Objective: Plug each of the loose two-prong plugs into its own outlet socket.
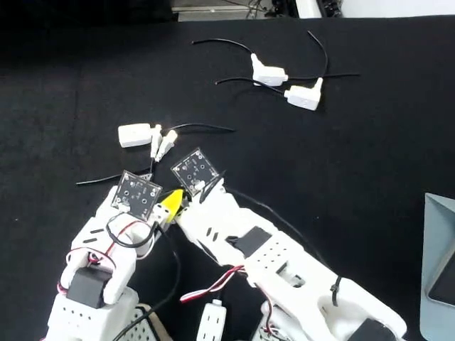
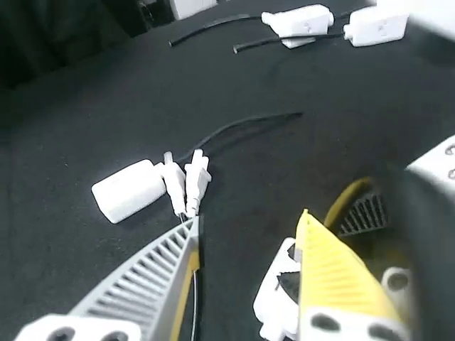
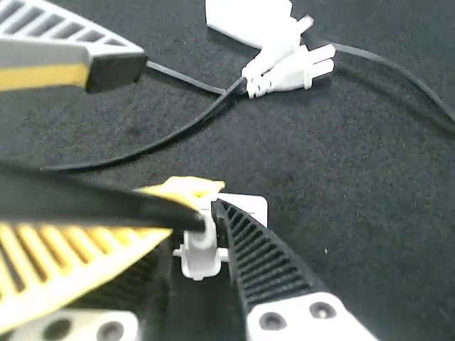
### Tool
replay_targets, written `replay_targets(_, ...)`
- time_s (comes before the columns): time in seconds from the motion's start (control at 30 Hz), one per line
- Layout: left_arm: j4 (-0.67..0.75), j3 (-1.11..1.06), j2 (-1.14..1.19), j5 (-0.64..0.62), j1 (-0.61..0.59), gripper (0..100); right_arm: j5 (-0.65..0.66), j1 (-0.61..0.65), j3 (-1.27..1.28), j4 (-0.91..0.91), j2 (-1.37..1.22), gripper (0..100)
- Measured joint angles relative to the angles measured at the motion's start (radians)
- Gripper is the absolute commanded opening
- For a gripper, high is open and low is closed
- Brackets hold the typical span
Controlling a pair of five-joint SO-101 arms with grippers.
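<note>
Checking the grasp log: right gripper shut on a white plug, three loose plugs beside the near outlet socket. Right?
Not three: the left wrist view shows two loose plugs beside the near outlet socket. The right gripper is shut on a white plug.

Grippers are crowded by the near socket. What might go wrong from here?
The left gripper and right gripper sit very close together; either move may bump them.
The right gripper pinches the small white plug; it may slip when pushed.
The two white two-prong plugs lie side by side beside the white outlet socket; grabbing one may drag the other.
</note>
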State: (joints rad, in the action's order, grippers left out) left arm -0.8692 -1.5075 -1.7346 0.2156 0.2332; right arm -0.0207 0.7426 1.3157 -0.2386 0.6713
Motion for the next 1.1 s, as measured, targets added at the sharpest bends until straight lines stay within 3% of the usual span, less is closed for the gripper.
replay_targets(0.13, -0.005, -0.002, 0.005, -0.005, -0.018, 22, 0.0, -0.002, 0.0, -0.02, 0.0, 1.1)
replay_targets(0.57, -0.005, -0.002, 0.008, -0.147, -0.296, 22, -0.003, -0.052, -0.003, 0.086, -0.049, 1.1)
replay_targets(0.8, -0.005, -0.002, 0.008, -0.161, -0.347, 22, -0.005, -0.126, -0.055, 0.135, -0.207, 1.1)
replay_targets(1.1, -0.005, -0.002, 0.008, -0.161, -0.35, 22, -0.026, -0.133, -0.08, 0.104, -0.218, 1.1)
